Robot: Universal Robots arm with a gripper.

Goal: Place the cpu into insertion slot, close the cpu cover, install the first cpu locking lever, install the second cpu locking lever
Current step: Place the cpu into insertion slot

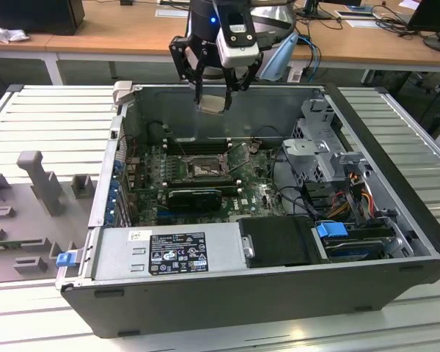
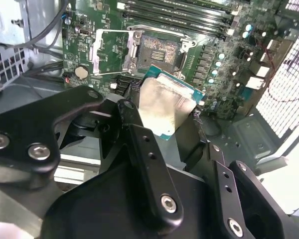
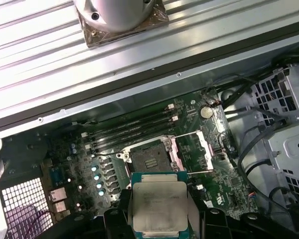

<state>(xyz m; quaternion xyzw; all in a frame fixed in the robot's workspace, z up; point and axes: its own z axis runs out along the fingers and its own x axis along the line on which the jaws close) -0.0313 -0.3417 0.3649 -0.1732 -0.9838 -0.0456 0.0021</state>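
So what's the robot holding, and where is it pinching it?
The gripper holds the cpu, pinched by two opposite side edges.

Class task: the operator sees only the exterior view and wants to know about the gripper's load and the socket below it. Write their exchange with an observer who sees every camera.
Operator: What is the gripper carrying?
Observer: In the first wrist view, a square chip, silvery face toward the camera, clamped at two opposite edges.
Operator: Is the socket free?
Observer: Yes: the first wrist view shows it empty, its cover flipped open beside it.
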